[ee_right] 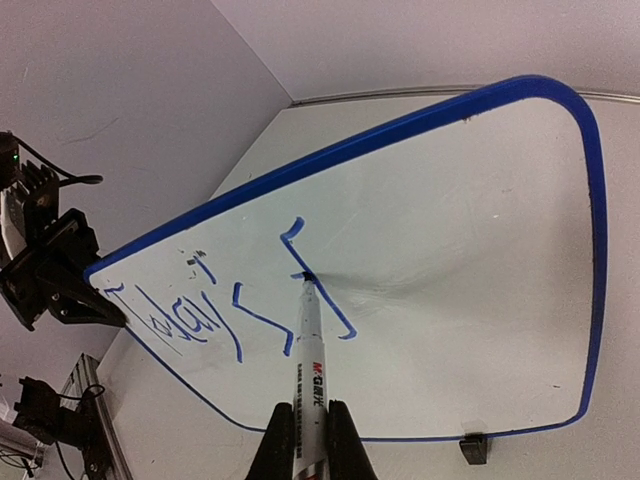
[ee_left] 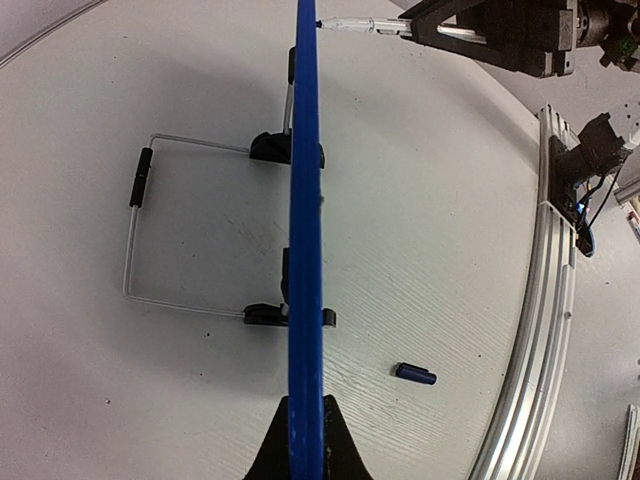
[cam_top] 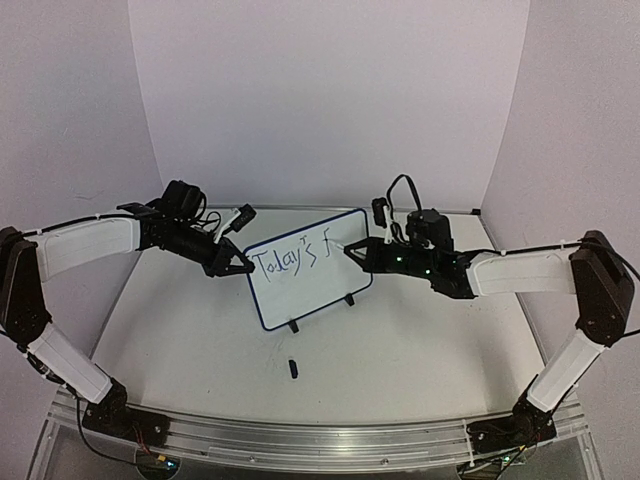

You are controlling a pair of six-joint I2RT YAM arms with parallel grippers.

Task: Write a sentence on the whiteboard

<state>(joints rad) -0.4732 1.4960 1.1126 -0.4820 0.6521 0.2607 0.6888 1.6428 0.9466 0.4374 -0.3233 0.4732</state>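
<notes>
The whiteboard (cam_top: 305, 297) stands tilted on its black clip feet in the middle of the table. My left gripper (cam_top: 243, 265) is shut on its left edge; in the left wrist view the blue rim (ee_left: 305, 200) runs edge-on between the fingers (ee_left: 268, 455). The sentence (cam_top: 285, 260) reads "Today's" plus an "f" on one line (ee_right: 215, 315). My right gripper (ee_right: 308, 440) is shut on a white marker pen (ee_right: 311, 365). Its tip touches the board at the "f". The wire stand (ee_left: 133, 235) shows behind the board.
A small dark pen cap (cam_top: 293, 368) lies on the table in front of the board, also in the left wrist view (ee_left: 414, 374). An aluminium rail (cam_top: 300, 440) runs along the near table edge. White walls enclose the back and sides.
</notes>
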